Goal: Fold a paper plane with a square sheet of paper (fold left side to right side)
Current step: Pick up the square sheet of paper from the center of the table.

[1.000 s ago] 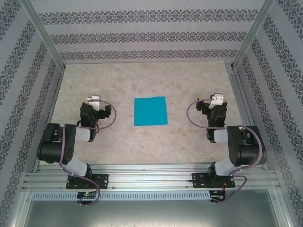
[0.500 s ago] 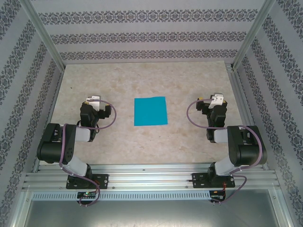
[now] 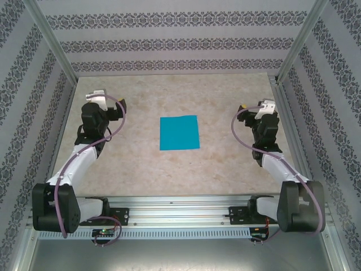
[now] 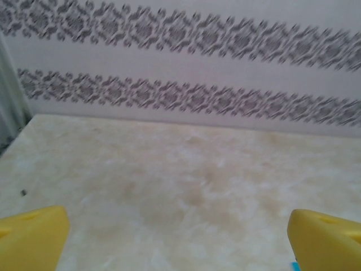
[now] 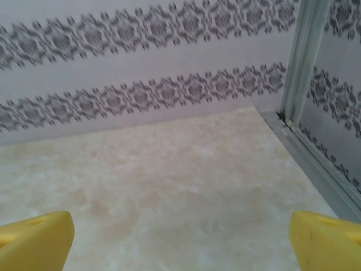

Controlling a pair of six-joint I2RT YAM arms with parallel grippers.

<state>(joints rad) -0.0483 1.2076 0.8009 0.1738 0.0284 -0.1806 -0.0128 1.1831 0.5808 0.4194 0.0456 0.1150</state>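
Near edge: both arm bases sit on the aluminium rail [image 3: 180,206]. From there the left arm [image 3: 84,149] and right arm [image 3: 273,161] stretch forward along the two sides of the counter [image 3: 169,175]. The left jaws stand spread as wide as they go and hold nothing; in its wrist view the yellow fingertips [image 4: 31,237] sit at the frame's lower corners with bare counter between them. The right jaws are likewise wide and empty. Mid-counter, between the arms and well apart from both, the square sheet of paper [image 3: 179,132] lies flat, with no crease that we can see. Beyond it is the patterned back wall [image 3: 180,42]. We judge the step in hand to be the approach for the first fold. To do it well, we would bring the left jaws down low at the sheet's left edge, pinch only that edge, and carry it across in a shallow arc. The right jaws should pin the right side so the sheet cannot slide. Match the corners before pressing the crease.
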